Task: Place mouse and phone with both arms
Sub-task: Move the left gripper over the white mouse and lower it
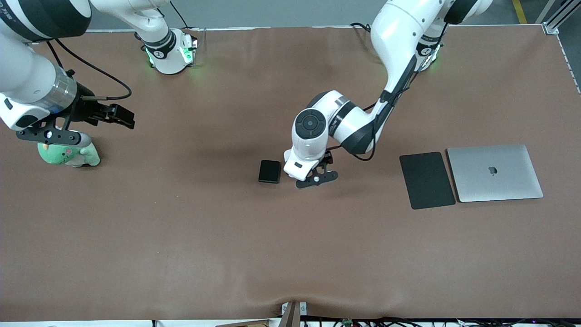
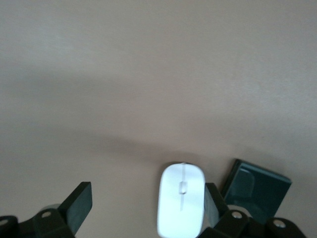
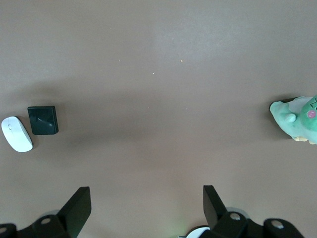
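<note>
The white mouse (image 2: pixel 181 201) lies on the brown table, below the open fingers of my left gripper (image 2: pixel 147 198). In the front view the left hand (image 1: pixel 308 172) is low over the table's middle and hides the mouse. The black phone (image 1: pixel 269 171) lies flat right beside the mouse, toward the right arm's end; it also shows in the left wrist view (image 2: pixel 255 191). My right gripper (image 1: pixel 121 116) is open and empty in the air, near a green plush toy (image 1: pixel 68 154). The right wrist view shows its gripper (image 3: pixel 147 201), the mouse (image 3: pixel 16 134) and the phone (image 3: pixel 42 120) far off.
A matte black mouse pad (image 1: pixel 426 180) and a closed silver laptop (image 1: pixel 494 172) lie side by side toward the left arm's end. The green plush toy (image 3: pixel 296 119) stands at the right arm's end of the table.
</note>
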